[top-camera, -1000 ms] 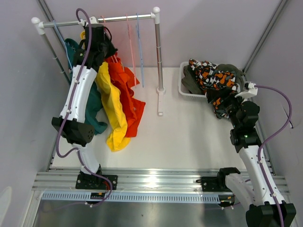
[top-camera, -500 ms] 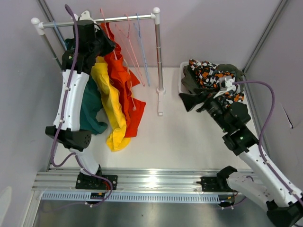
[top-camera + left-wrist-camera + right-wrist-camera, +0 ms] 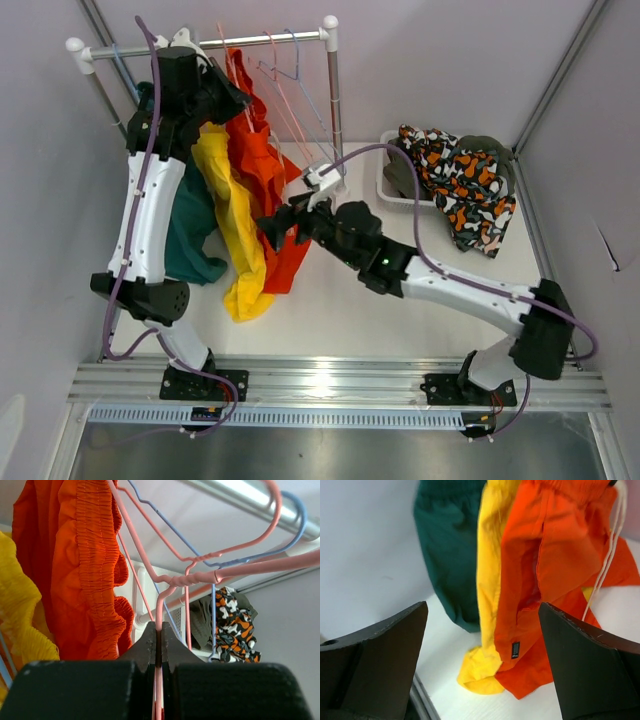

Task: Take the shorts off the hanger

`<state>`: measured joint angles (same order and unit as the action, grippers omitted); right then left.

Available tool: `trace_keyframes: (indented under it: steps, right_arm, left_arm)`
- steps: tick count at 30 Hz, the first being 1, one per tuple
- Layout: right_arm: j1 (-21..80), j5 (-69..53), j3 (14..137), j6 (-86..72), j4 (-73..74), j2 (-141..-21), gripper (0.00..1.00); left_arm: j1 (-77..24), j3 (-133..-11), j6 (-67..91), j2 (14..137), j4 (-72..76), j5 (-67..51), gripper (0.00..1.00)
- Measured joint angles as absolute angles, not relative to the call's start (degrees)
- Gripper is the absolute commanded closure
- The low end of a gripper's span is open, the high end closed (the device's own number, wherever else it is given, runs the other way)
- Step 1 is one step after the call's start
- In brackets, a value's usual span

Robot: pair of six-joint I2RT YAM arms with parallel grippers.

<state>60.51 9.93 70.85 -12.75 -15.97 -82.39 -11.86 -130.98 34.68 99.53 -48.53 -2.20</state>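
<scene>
Red-orange shorts [image 3: 262, 165], yellow shorts [image 3: 235, 230] and teal shorts [image 3: 190, 225] hang from the rack's rail [image 3: 260, 40]. My left gripper [image 3: 205, 95] is up by the rail, shut on the wire of a pink hanger [image 3: 165, 580], with the red-orange shorts [image 3: 85, 565] just right of it. My right gripper [image 3: 272, 230] is open and empty, close in front of the red-orange shorts [image 3: 555, 545] and yellow shorts [image 3: 490, 555], not touching them. Patterned shorts [image 3: 465, 180] and olive shorts [image 3: 398, 172] lie in the basket at the right.
The white basket [image 3: 385, 180] stands at the back right. The rack's right post [image 3: 335, 110] and its foot stand mid-table, behind my right arm. Empty pink and blue hangers [image 3: 295, 85] hang on the rail. Walls close in on both sides.
My right arm has swung from the basket leftward across the table to the hanging shorts, empty and open. The left gripper has shifted slightly with the hanger and the shorts swung.
</scene>
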Motion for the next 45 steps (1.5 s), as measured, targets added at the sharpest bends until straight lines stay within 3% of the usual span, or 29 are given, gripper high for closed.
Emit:
trace_keyframes:
  steps: [6,9,10,11,12,17,30,31,32,34,35,38,40,42,45]
  right_arm:
    - [58.3,10.3,77.5,-11.8,-17.1,-93.4,0.02]
    - [56.5,10.3,80.7,-11.4,-19.0,-96.6,0.42]
    - [55.9,10.1,81.7,-11.4,-19.2,-97.5,0.85]
    - [55.5,10.0,82.5,-11.2,-19.4,-98.1,0.96]
    - [55.2,10.2,83.3,-11.6,-19.2,-98.8,1.00]
    - [54.9,10.8,81.8,-13.1,-21.5,-98.8,1.00]
    - [62.4,19.1,62.3,-20.6,-28.6,-86.5,0.98]
    - [62.7,19.5,62.1,-21.0,-28.3,-86.1,0.94]
    - [63.0,19.9,62.0,-21.3,-27.9,-85.8,0.80]
    - [63.5,19.9,61.8,-21.9,-26.5,-85.1,0.63]
    - [64.2,19.7,61.1,-22.3,-25.0,-84.6,0.48]
    - [66.3,18.4,59.2,-22.3,-21.6,-84.2,0.37]
    - [67.2,17.6,58.5,-22.3,-19.3,-84.2,0.36]
    - [67.3,17.2,58.4,-22.3,-17.8,-84.2,0.42]
    - [67.3,17.1,58.4,-22.2,-17.4,-84.2,0.62]
  left_arm:
    - [-11.9,-128.0,35.9,98.3,-48.4,-4.4,1.00]
    - [-11.9,-125.4,36.2,96.2,-47.7,-5.5,1.00]
    - [-11.9,-124.1,36.3,95.1,-47.2,-5.8,1.00]
    - [-11.9,-123.1,36.6,94.2,-46.7,-5.8,1.00]
    - [-11.8,-122.2,36.9,93.4,-45.7,-6.0,1.00]
    - [-11.5,-122.3,36.9,91.9,-46.1,-6.5,1.00]
    - [-11.9,-124.3,37.1,93.9,-61.1,-15.8,1.00]
    - [-11.9,-124.4,37.2,94.0,-61.5,-16.1,1.00]
    - [-11.9,-124.6,37.3,94.1,-62.0,-16.3,1.00]
    - [-11.8,-125.2,37.4,94.5,-61.5,-15.6,1.00]
    - [-11.4,-125.8,37.4,94.8,-59.4,-14.4,1.00]
    - [-9.0,-126.9,37.0,95.2,-53.6,-11.1,1.00]
    - [-8.0,-127.2,37.0,95.2,-51.0,-9.5,1.00]
    - [-7.7,-127.2,37.0,95.2,-49.4,-8.5,1.00]
    - [-7.7,-127.2,37.0,95.2,-48.2,-7.8,1.00]
